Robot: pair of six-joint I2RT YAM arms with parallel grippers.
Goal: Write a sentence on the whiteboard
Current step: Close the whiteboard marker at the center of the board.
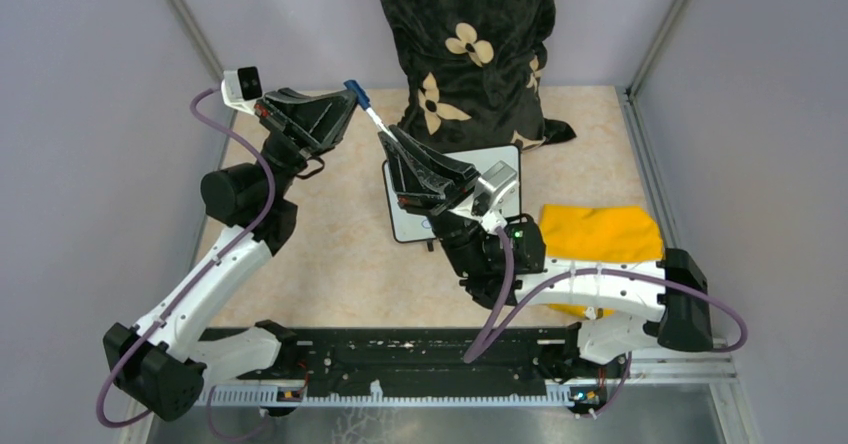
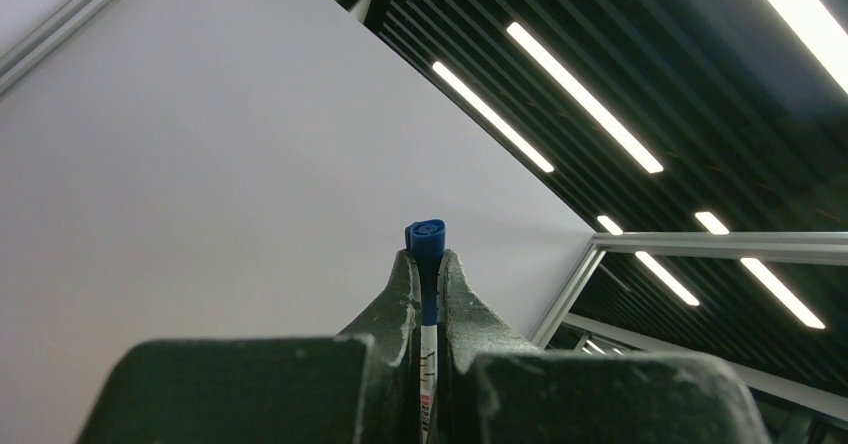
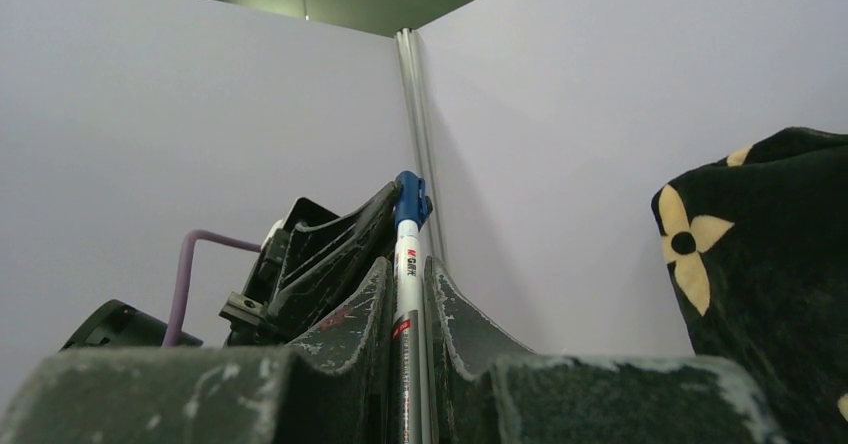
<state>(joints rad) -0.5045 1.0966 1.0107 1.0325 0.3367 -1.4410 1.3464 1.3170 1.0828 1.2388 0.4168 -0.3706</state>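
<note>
From overhead I see the whiteboard lying flat on the tan table, roughly at its middle. My right arm reaches across it, and the wrist with its camera covers most of the white face. Only the near-left corner, the far-right part and strips along the left and right edges show, and I cannot read any writing there.

Just past the whiteboard's far-left corner, and raised above the table, the two tools meet on one marker. The right gripper has its fingers pressed onto the white barrel, with the printed label showing between them in its wrist view. The left gripper comes in from farther left of the whiteboard and pinches the blue cap. In its wrist view the cap's end pokes out just above the closed fingertips. The marker slants up and away from the whiteboard, cap end highest.

A big dark cloth with cream flowers stands against the whiteboard's far edge, and its lower folds overlap the far-right corner. A folded yellow cloth lies just beside the whiteboard's right edge, partly under my right forearm. Pale walls close in behind and to both sides of the whiteboard.
</note>
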